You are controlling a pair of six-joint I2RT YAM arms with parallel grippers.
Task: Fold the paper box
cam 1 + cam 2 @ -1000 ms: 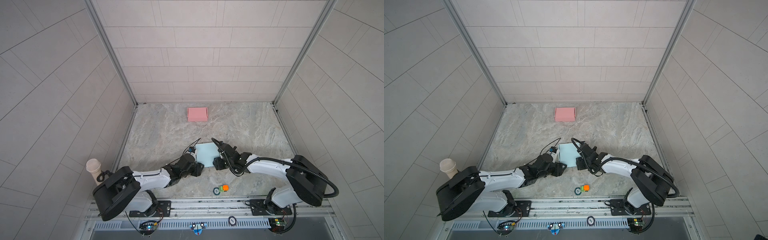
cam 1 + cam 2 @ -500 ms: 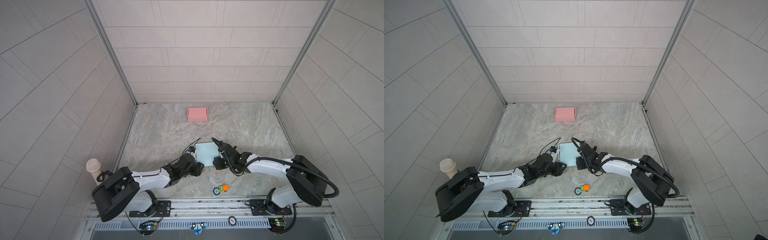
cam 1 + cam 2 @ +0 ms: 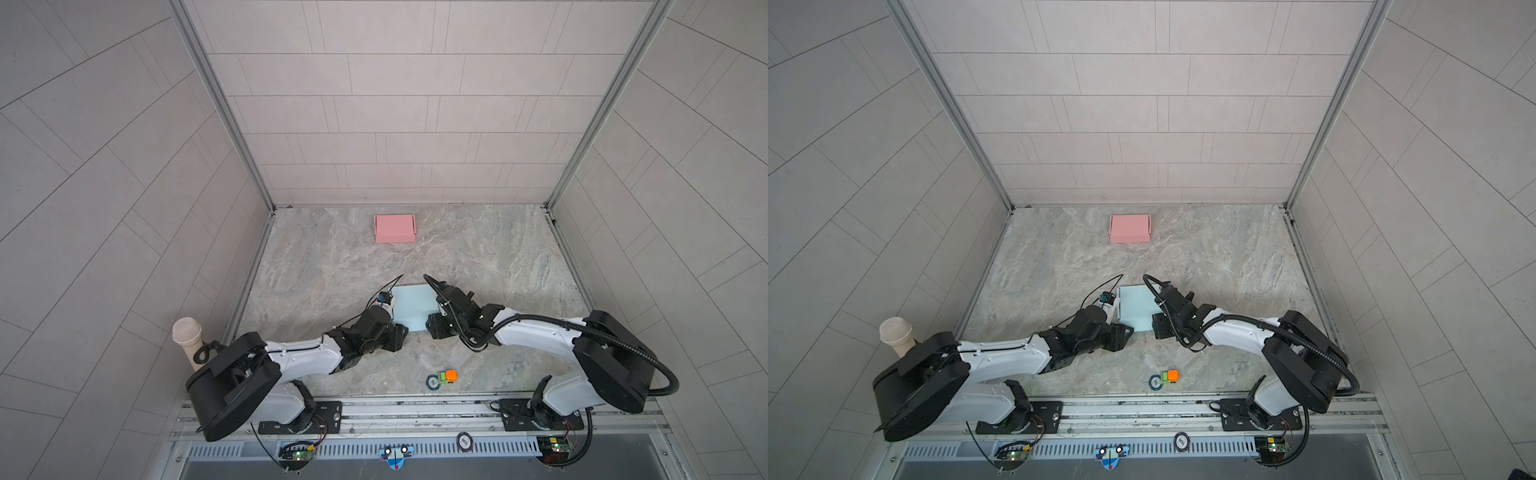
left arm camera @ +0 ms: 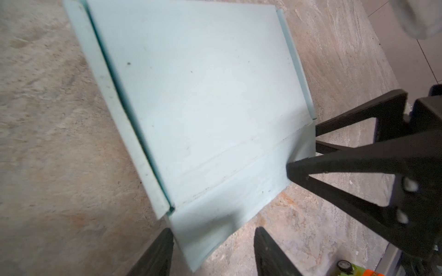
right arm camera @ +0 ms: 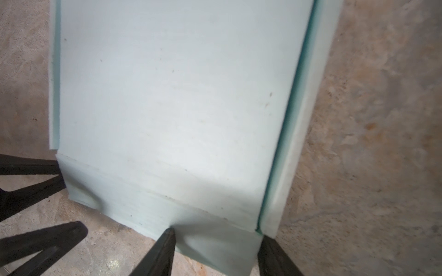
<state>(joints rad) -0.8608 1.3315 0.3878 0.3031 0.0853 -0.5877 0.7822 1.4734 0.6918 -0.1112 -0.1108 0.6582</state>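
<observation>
Paper box point(image 3: 413, 305) flat, flap point(image 4: 227, 191) between left tool point(image 3: 400, 332) and right tool point(image 3: 432, 326)

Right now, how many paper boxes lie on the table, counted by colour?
Pink box: 1
Light blue box: 1
Total: 2
</observation>
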